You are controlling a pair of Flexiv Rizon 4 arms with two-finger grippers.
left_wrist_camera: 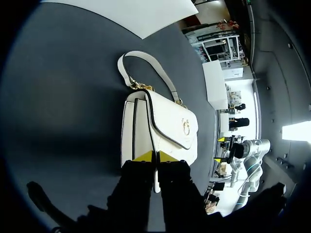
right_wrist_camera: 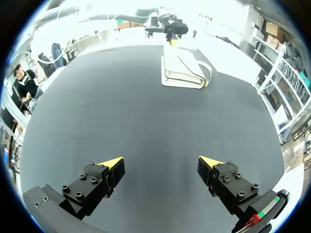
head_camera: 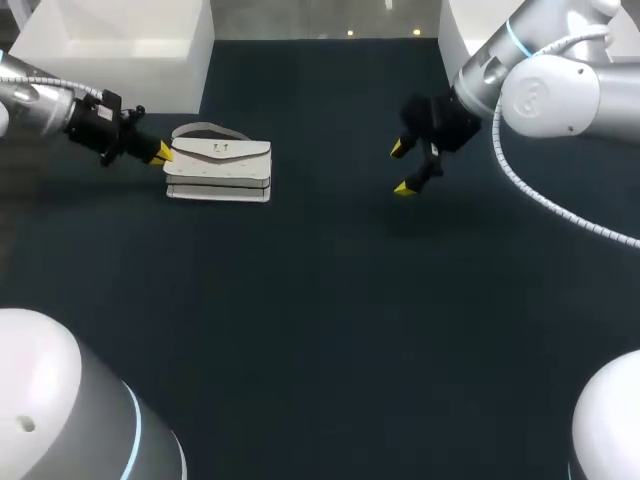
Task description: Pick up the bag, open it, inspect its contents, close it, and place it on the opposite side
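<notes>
Slippage looks like the main danger. The left jaws, at the end of the left arm (head_camera: 40, 105), are drawn almost together on a thin sliver at the near end of the bag (head_camera: 220, 165). So slim a pinch at one end would probably let the bag swing, twist or slide out once its weight comes off the surface (head_camera: 320, 320). The bag lies toward the rear left, its flap shut over the clasp (left_wrist_camera: 185, 127) and its handle (left_wrist_camera: 146, 68) lying loose on the side nearer the rear edge. That loose handle could drag or catch during a lift. The right jaws, on the right arm (head_camera: 550, 95), gape wide with nothing in them and hang above the surface well apart from the bag. To open the flap they must come in close to the left jaws, so the two arms could knock each other or tug the bag from opposite ends. The rear edge is not far behind the bag, so a push that way would be unwise. The best room for moving is the broad dark stretch in front of the bag and across to the right, which is also where the bag is to go.
</notes>
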